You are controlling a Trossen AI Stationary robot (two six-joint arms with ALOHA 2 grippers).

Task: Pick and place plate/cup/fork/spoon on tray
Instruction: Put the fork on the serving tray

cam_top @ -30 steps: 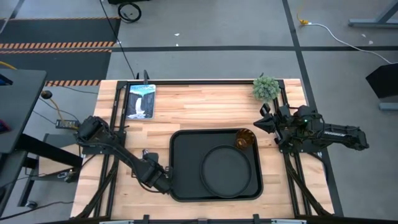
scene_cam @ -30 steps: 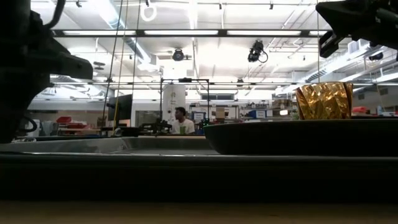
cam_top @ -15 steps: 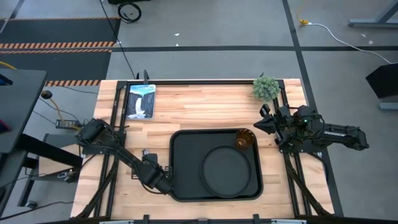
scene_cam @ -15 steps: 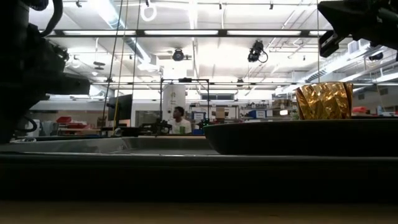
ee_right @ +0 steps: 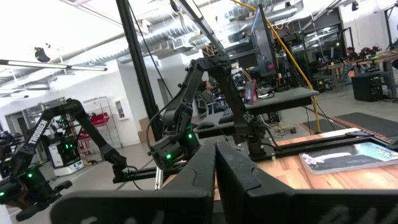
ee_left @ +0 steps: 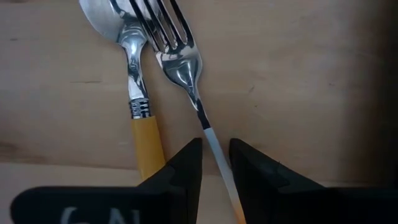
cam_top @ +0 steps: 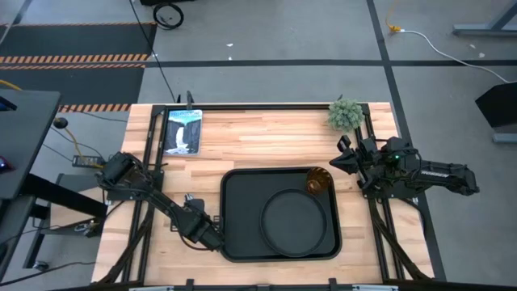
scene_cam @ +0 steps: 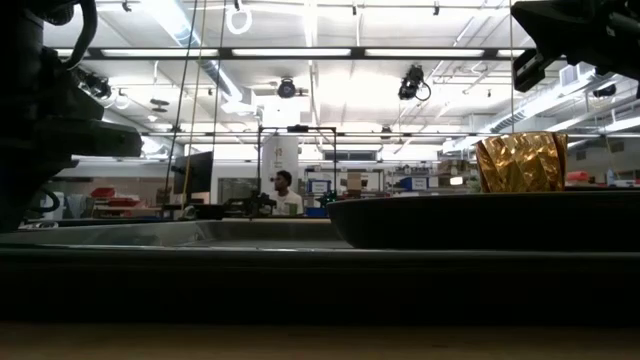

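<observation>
The fork (ee_left: 186, 68) and the spoon (ee_left: 134, 68) lie side by side flat on the wooden table, with the fork's tines next to the spoon's bowl. My left gripper (ee_left: 216, 152) is low over them by the tray's left edge (cam_top: 224, 214). It is open only narrowly, with one finger on each side of the fork's slim handle (ee_left: 211, 140). In the high view the gripper (cam_top: 208, 234) hides most of both. The black plate (cam_top: 295, 222) and the amber cup (cam_top: 317, 182) rest on the tray. My right gripper (cam_top: 343, 162) waits shut beyond the tray's right side.
A blue-and-white picture card (cam_top: 182, 131) lies at the table's far left and a small green plant (cam_top: 346, 115) stands at the far right. Bare wood lies between them and the tray. A person (scene_cam: 283, 188) stands far off in the room behind.
My left arm has sunk a little toward the table beside the tray's left edge. The plate, cup and tray have stayed where they were.
</observation>
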